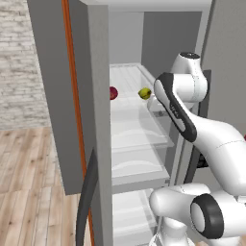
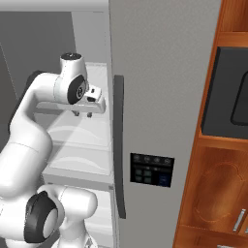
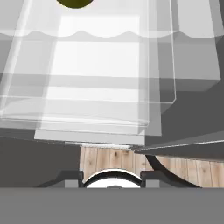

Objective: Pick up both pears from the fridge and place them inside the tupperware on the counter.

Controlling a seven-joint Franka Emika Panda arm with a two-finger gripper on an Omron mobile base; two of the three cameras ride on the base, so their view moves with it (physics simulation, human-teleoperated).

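Arm inside the open fridge (image 1: 96, 120)
Gripper (image 2: 82, 114) open wide, holding nothing; a pear (image 1: 144, 93) sits at its 10 o'clock.

Below my gripper (image 2: 83, 114): fridge (image 2: 160, 72) skin matt grey, its shelves (image 3: 87, 83) glossy translucent white plastic, a pear (image 1: 144, 93) smooth yellow-green, floor (image 1: 29, 182) pale wood planks.
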